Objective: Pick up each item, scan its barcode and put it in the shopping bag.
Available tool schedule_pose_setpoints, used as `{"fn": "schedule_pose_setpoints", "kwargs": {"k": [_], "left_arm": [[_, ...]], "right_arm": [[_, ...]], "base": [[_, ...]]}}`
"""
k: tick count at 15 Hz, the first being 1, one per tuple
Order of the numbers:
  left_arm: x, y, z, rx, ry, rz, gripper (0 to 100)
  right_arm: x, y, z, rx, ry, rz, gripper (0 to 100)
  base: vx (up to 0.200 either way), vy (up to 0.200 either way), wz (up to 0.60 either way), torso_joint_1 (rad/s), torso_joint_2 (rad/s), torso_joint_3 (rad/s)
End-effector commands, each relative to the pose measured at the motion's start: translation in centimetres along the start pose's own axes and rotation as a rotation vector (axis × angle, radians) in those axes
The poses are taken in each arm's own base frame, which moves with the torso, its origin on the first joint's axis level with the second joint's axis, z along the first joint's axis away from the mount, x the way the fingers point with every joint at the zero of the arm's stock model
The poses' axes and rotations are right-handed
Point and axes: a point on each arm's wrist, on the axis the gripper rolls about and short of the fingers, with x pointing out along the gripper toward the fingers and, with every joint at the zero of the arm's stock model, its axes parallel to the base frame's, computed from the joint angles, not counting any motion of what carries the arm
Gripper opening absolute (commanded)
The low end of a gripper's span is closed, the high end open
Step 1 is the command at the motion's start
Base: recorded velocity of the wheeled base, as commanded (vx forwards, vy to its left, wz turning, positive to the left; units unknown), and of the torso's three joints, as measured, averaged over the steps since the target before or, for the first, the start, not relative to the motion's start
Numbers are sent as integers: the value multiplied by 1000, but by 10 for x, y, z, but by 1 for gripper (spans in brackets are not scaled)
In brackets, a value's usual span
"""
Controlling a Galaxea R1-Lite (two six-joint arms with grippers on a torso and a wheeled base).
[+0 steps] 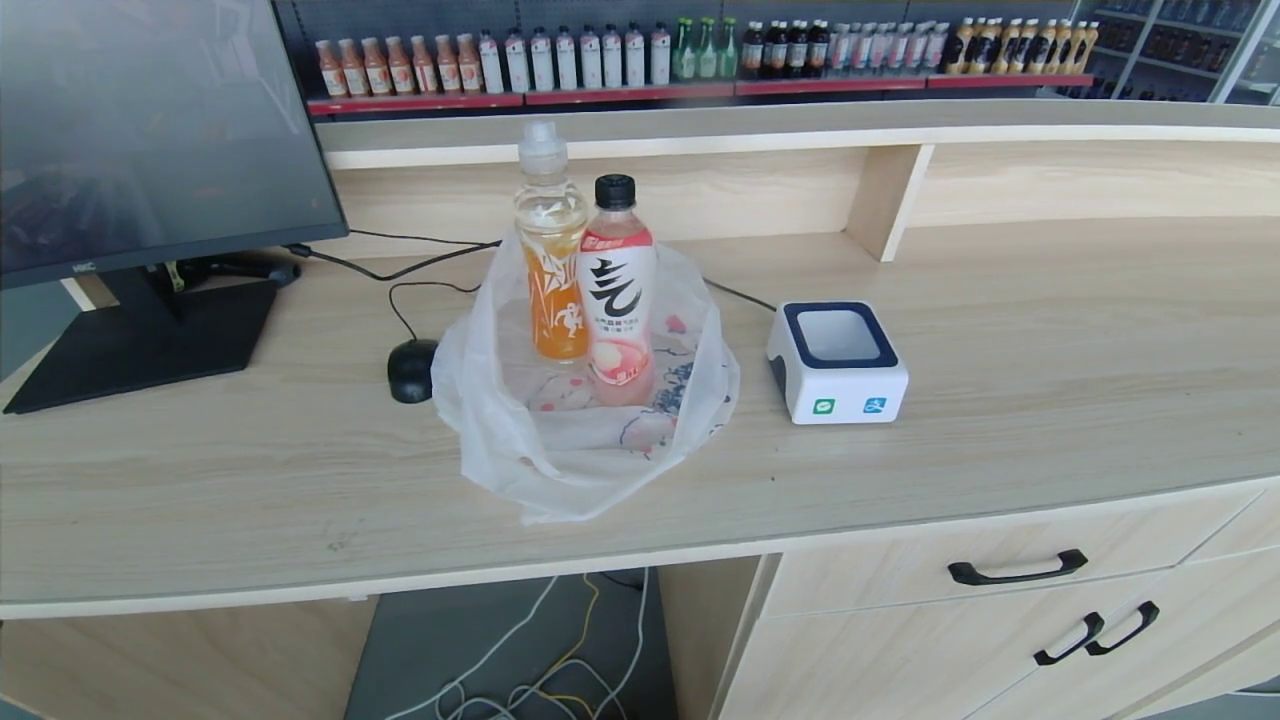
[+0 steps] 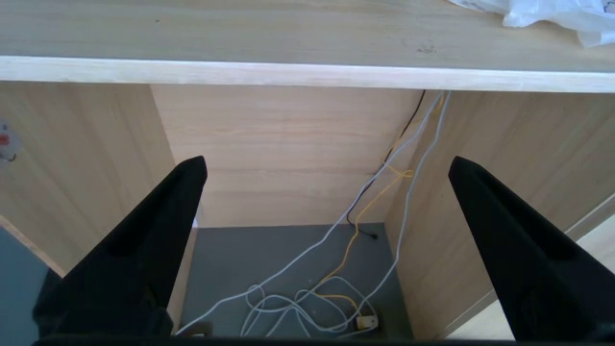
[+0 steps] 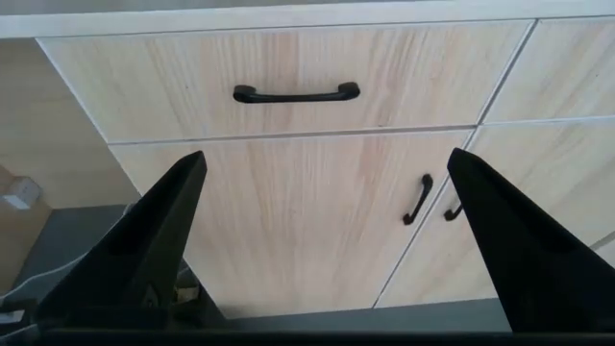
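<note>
Left gripper (image 2: 317, 264): jaws spread wide, empty. Its two black fingers (image 2: 135, 255) are broad at the base and narrow to blunt tips. The tips stand well apart, at even height, with no roll to either side.

Right gripper (image 3: 322, 259): same pose, jaws spread wide, empty. Its black fingers (image 3: 524, 250) have the same wedge shape, tips well apart and level with each other.

Neither pair of fingers touches anything.
</note>
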Motion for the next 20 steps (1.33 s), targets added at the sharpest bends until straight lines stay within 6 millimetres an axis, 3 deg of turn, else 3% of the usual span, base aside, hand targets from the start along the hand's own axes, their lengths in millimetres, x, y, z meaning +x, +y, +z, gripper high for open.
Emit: {"fn": "schedule_pose_setpoints", "kwargs": {"k": [1, 8, 20], "left_arm": [[0, 0, 0, 0, 0, 1, 100], [0, 0, 0, 3, 0, 0, 100], [0, 0, 0, 3, 0, 0, 100]], "right_arm": [[0, 0, 0, 0, 0, 0, 100], [0, 0, 0, 0, 0, 0, 100], [0, 0, 0, 8, 0, 0, 100]], "base": [[-200, 0, 0, 2, -2, 2], [-29, 0, 0, 0, 0, 0], [0, -200, 0, 5, 5, 3]]}}
